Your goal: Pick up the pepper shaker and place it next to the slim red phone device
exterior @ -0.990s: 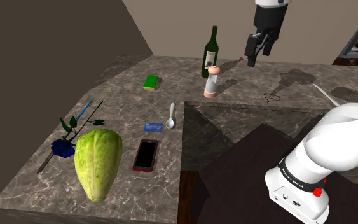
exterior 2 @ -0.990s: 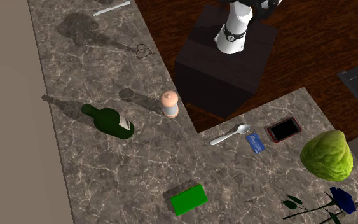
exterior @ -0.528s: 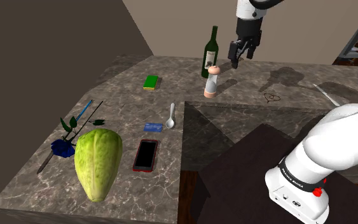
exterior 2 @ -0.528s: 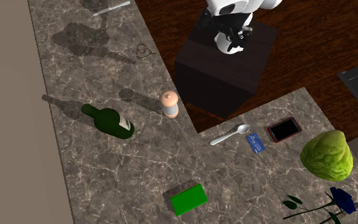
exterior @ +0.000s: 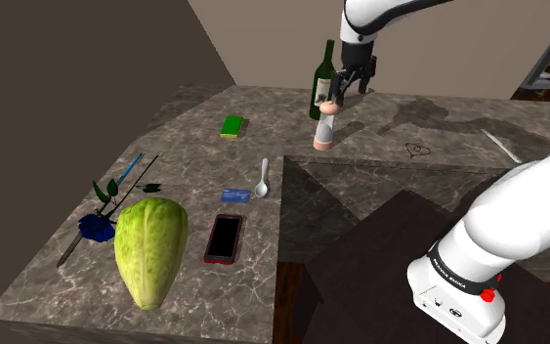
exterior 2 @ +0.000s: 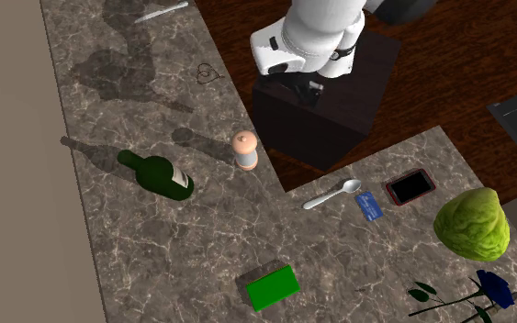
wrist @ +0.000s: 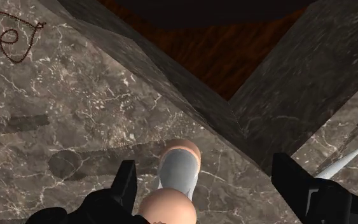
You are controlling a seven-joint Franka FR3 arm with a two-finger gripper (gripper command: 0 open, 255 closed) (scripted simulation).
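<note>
The pepper shaker (exterior: 324, 125), pinkish with a pale grey waist, stands upright on the marble counter (exterior: 194, 161) in front of a green wine bottle (exterior: 324, 76). My gripper (exterior: 346, 88) hangs open just above the shaker's top, not touching it. In the wrist view the shaker (wrist: 179, 173) sits below and between my fingers (wrist: 125, 184), closer to one of them. The slim red phone (exterior: 224, 237) lies flat near the counter's front edge, far from the shaker (exterior 2: 245, 150); in the second exterior view the phone (exterior 2: 410, 186) is at the right.
Beside the phone lie a blue card (exterior: 235, 194) and a spoon (exterior: 263, 180). A large green vegetable (exterior: 149, 248) and a blue rose (exterior: 97, 227) sit further left. A green block (exterior: 232, 126) and a wire heart (exterior: 417, 149) also rest on the counter. My dark stand (exterior: 400, 264) fills the counter's inner corner.
My gripper has swung toward the shoulder view's left and lower, from beyond the bottle's right to just above the shaker. It stays open. Nothing on the counter moved.
</note>
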